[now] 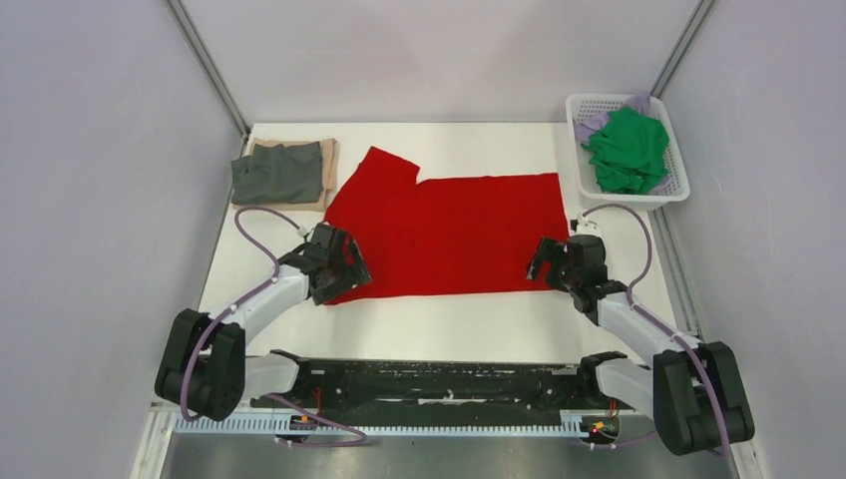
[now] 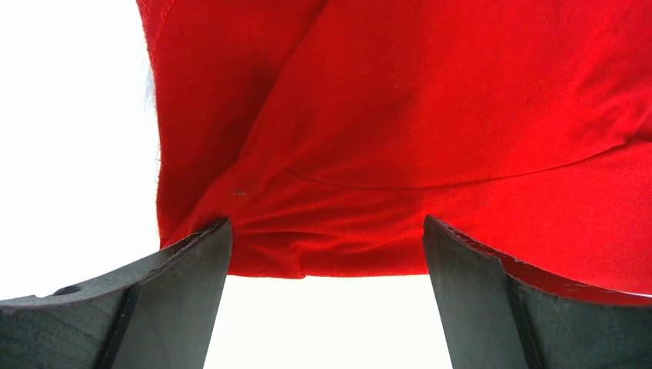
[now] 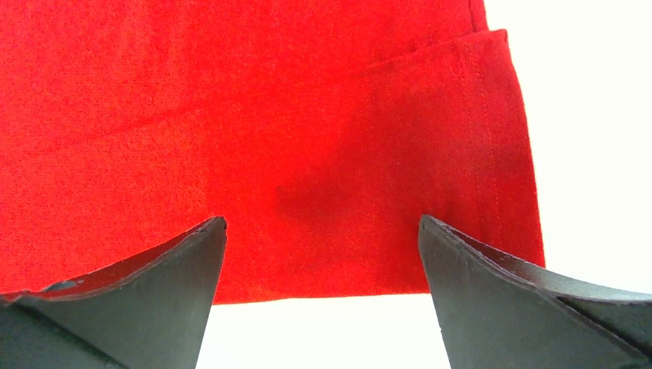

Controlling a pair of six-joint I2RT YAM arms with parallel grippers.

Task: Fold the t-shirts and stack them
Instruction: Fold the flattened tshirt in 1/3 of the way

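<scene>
White worktop (image 1: 429, 329) carries the red t-shirt (image 1: 449, 235) spread flat at its middle. Left tool (image 1: 339, 264) and right tool (image 1: 544, 261), each spread apart, hover over its near corners. Best pinch both corners at the hem evenly, then lift together so the fold comes out square.

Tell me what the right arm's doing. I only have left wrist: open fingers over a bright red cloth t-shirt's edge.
Observer: The right gripper is open too, at the near right corner of the bright red cloth t-shirt.
Operator: Anything stacked?
Observer: A folded dark grey cloth t-shirt lies on a tan cloth t-shirt, far left.
Operator: More waiting?
Observer: A green cloth t-shirt and a pale lilac cloth t-shirt, in the white plastic lattice basket, far right.
</scene>
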